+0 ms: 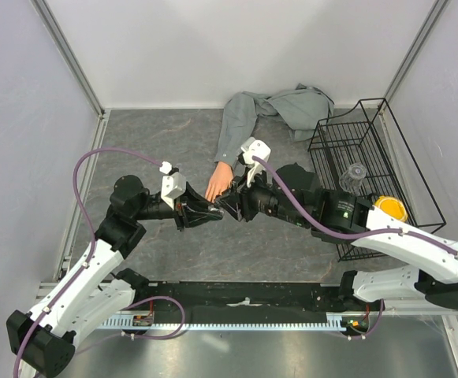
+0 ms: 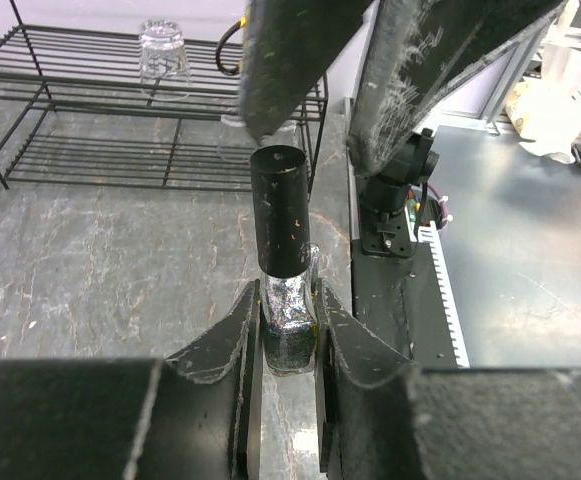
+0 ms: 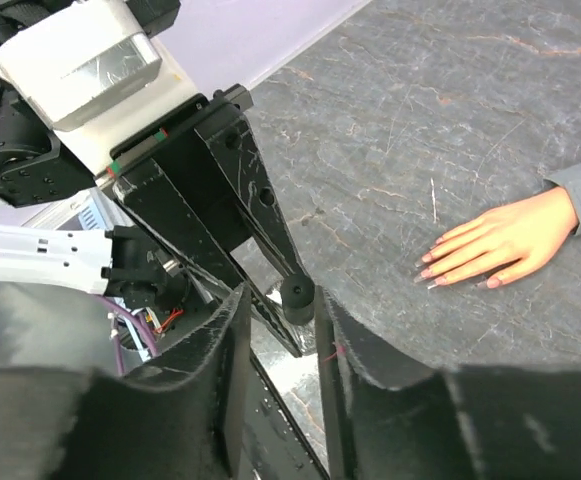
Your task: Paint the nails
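Note:
My left gripper (image 2: pixel 288 300) is shut on a small dark glittery bottle (image 2: pixel 288 325) and holds it off the table. The bottle's black cap (image 2: pixel 280 210) points at my right gripper (image 3: pixel 282 295). That gripper is open around the cap (image 3: pixel 297 297): the cap lies close to one finger, with a gap to the other. The two grippers meet at the table's middle (image 1: pixel 217 209). The peach mannequin hand (image 3: pixel 500 245) lies flat just beyond them, with its pinkish nails (image 3: pixel 432 270) uncovered. Its grey sleeve (image 1: pixel 236 126) runs to the back.
A black wire rack (image 1: pixel 363 165) stands at the right with an upturned glass (image 1: pixel 355 177) in it and a yellow object (image 1: pixel 390 209) at its near end. Grey cloth is bunched at the back (image 1: pixel 299 106). White walls close in the table.

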Action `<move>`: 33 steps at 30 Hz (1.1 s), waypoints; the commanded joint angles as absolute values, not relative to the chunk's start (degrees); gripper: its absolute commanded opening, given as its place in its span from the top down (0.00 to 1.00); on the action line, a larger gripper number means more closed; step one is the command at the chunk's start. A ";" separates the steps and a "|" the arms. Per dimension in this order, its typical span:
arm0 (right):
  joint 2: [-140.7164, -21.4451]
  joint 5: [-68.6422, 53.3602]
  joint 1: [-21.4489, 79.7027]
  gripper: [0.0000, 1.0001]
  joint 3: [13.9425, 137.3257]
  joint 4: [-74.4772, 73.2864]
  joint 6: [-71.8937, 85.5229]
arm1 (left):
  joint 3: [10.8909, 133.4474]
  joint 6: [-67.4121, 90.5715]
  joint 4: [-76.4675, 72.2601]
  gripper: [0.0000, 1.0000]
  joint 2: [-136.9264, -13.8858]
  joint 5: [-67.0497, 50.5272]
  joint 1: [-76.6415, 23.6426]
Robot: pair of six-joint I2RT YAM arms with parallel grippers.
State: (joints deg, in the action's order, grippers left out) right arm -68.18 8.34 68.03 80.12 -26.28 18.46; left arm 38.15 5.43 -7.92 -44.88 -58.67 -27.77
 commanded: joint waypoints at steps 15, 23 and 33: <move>-71.81 15.82 70.14 0.58 83.67 -28.92 18.11 | 40.34 2.64 -7.47 0.98 -44.47 -57.48 -27.77; -72.60 15.65 70.22 0.53 84.02 -28.65 17.67 | 40.34 2.72 -7.56 0.98 -44.38 -57.66 -27.77; -72.69 14.68 70.22 0.70 83.94 -28.48 17.40 | 40.34 2.64 -7.56 0.98 -44.21 -57.66 -27.77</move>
